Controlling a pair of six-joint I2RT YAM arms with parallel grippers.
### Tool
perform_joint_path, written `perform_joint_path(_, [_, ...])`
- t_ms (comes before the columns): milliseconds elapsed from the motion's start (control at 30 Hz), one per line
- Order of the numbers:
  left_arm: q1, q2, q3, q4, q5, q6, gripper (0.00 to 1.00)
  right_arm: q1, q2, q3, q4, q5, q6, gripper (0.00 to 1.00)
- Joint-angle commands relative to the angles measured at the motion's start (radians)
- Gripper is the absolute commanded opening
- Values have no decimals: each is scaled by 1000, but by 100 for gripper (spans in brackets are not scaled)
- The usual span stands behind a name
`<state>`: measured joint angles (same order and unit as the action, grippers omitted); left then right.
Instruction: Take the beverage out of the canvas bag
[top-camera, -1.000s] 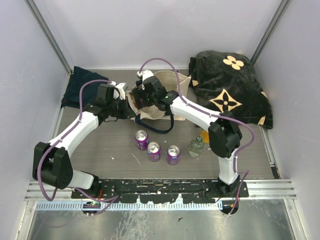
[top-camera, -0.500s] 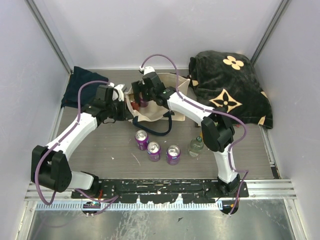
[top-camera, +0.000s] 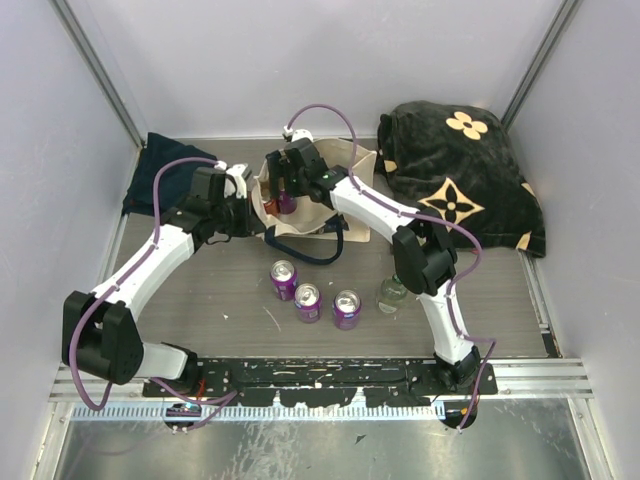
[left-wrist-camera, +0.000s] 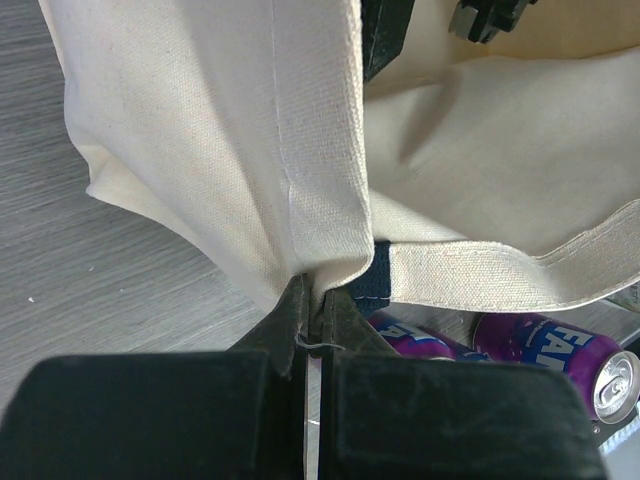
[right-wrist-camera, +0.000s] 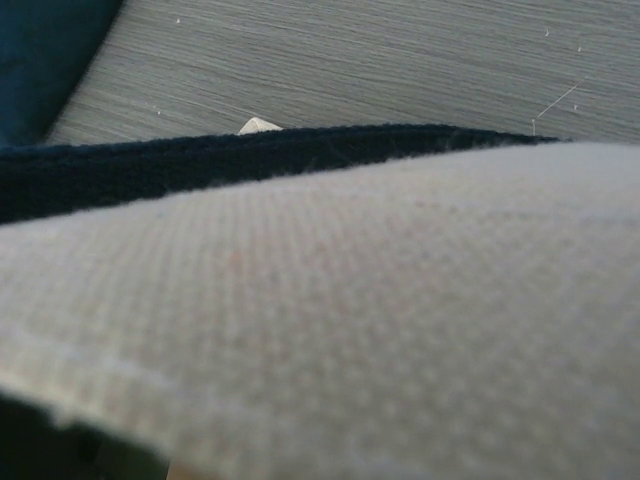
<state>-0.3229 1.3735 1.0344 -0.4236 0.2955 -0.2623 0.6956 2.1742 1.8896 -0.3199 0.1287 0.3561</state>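
The cream canvas bag lies at the back middle of the table, its mouth facing up and a navy handle looped in front. My left gripper is shut on a fold of the bag's edge. My right gripper is down in the mouth. A small purple shape, seemingly a beverage can, shows by its fingers, and I cannot tell if it is gripped. In the right wrist view, blurred canvas and navy trim hide the fingers.
Three purple cans and a small glass bottle stand on the table in front of the bag. A black bag with tan flowers lies back right. A navy cloth lies back left.
My right gripper has moved slightly back in the bag's mouth, and its elbow has swung in. The bag's mouth has shifted a little left. My left gripper has kept its hold.
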Motion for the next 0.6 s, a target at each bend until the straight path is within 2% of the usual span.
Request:
perform_joint_path(0, [8, 26, -8, -110, -29, 8, 1, -14, 36, 60, 2, 39, 46, 90])
perform_joint_path(300, [7, 43, -7, -95, -12, 9, 1, -15, 144, 169, -50, 68, 37, 87])
perform_joint_path(433, [8, 47, -12, -85, -2, 6, 1, -17, 157, 160, -28, 106, 55, 85])
perform_joint_path(567, [8, 55, -17, -86, 4, 6, 1, -17, 161, 154, -11, 126, 81, 79])
